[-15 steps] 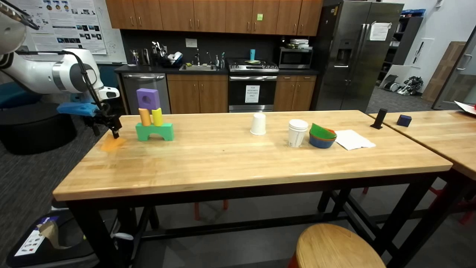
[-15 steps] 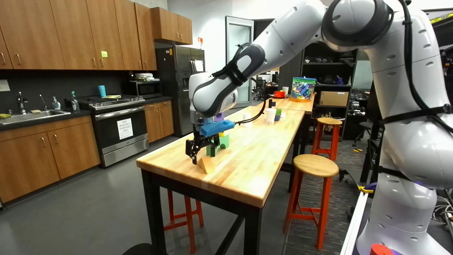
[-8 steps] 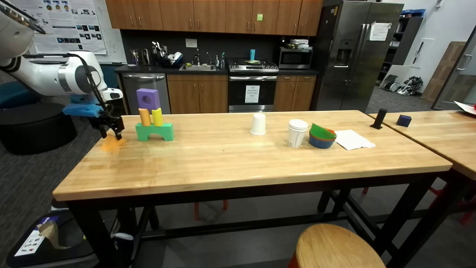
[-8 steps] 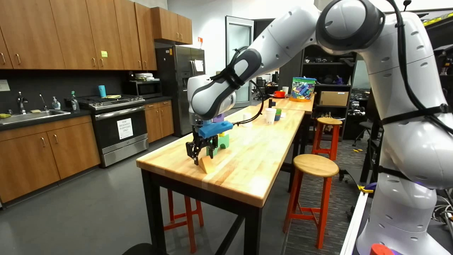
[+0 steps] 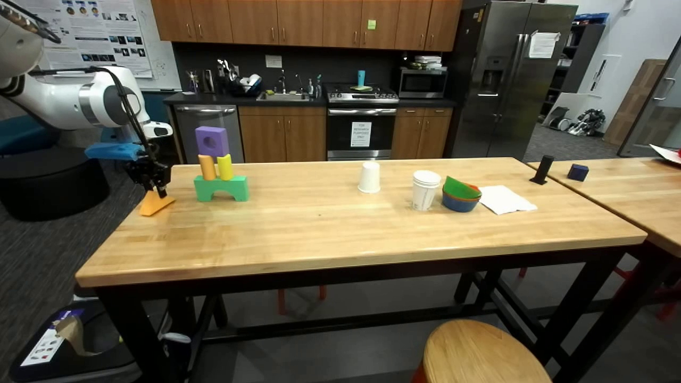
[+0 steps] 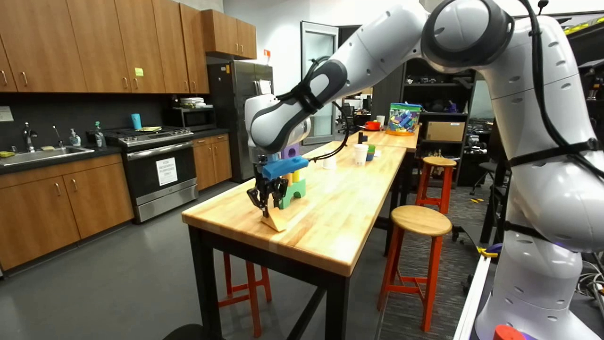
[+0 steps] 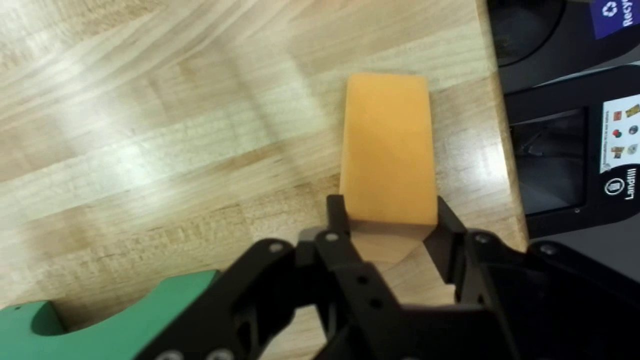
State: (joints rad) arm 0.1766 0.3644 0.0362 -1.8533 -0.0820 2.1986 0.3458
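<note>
One orange wedge [image 7: 387,145] is sitting inside the claw [image 7: 391,212] | claw is clasping its flat sides near the ridge | wedge probably weighing little, feeling stiff; those parallel sides suiting a pinch | green arch [image 5: 222,184] standing beside claw

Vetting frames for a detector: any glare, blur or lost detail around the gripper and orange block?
Wrist view: white glare patches on the tabletop to either side of the orange block, whose broad face isn't washed out; gripper very dark and slightly soft, little surface detail. Both exterior views: sheen on the tabletop, gripper's black parts run together.
</note>
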